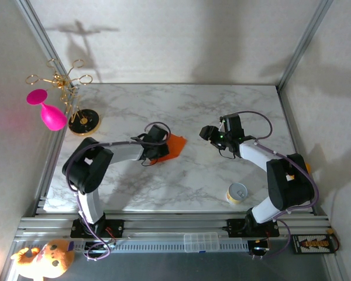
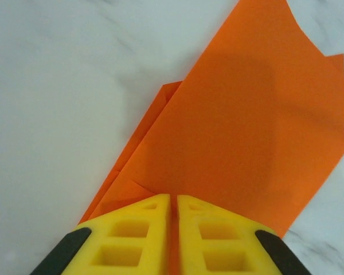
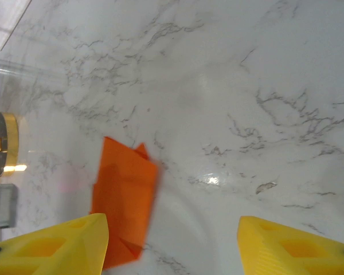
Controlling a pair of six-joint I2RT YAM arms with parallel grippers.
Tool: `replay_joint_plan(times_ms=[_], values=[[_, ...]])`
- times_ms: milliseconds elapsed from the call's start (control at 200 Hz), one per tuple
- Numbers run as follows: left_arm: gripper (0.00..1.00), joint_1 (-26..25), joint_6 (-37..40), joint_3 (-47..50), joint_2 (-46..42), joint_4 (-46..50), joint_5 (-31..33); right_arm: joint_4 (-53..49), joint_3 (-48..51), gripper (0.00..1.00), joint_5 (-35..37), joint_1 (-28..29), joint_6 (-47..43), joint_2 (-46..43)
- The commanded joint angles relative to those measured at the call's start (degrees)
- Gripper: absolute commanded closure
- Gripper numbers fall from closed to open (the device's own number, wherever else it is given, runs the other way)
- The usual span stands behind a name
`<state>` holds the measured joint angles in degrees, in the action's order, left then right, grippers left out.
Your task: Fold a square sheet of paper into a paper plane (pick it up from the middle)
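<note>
Orange paper sheet lies left of the middle of the marble table, already doubled into several layers; in the left wrist view a lower layer juts out past the top layer along the left edge and at the far right corner, so the layers are not in register.

Left gripper: fingers closed together on top of the sheet, which runs on beneath them, with nothing pinched; the tips press on it from above, inside its margin. Whether the sheet lies flat on the marble or just above it cannot be told.

Right gripper: fingers standing wide apart with nothing between them, over bare marble, the sheet ahead and to one side, well apart from it. In the overhead view it faces the left gripper across the sheet.

Judgement: folding is part done; no dart shape yet.

Risks noted:
- Slip: a press from above on thin paper may let go under any sideways pull; the layers would then spring open.
- Skew: a crease pressed over layers this far out of line would set crooked.
- Tear or crumple: the right fingers, coming in low, could catch the free edge and buckle it against the pressing left fingers.
</note>
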<state>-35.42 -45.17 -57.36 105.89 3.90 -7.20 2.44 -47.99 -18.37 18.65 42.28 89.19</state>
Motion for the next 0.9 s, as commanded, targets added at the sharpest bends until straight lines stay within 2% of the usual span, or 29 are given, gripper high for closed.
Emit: replay_joint_plan(times_ms=[0, 120, 240, 446, 666, 896], values=[[0.89, -3.34, -5.63, -0.03, 3.00, -0.74, -6.32, 0.03, 0.50, 0.41, -2.83, 1.10, 4.13, 1.33], [0.90, -4.09, -9.43, 1.10, 2.86, -3.41, -6.34, -0.80, 1.67, 0.46, -2.94, 3.78, 8.93, 2.58], [0.90, -4.04, -9.90, 1.30, 1.84, -3.90, -6.52, 3.70, 2.68, 0.53, -5.47, 7.32, 12.95, 4.63], [0.90, -4.04, -9.74, 0.94, -1.26, -3.38, -6.82, 3.97, -1.24, 0.68, -6.37, 11.40, 12.85, 11.22], [0.87, -4.04, -8.79, 1.72, -4.36, -2.56, -5.46, -1.56, -4.43, 0.70, -3.79, 11.54, 8.96, 15.44], [0.87, -3.25, -7.13, 1.64, -2.40, 1.72, -0.52, -3.84, -6.10, 0.70, -3.56, 11.50, 5.80, 16.89]])
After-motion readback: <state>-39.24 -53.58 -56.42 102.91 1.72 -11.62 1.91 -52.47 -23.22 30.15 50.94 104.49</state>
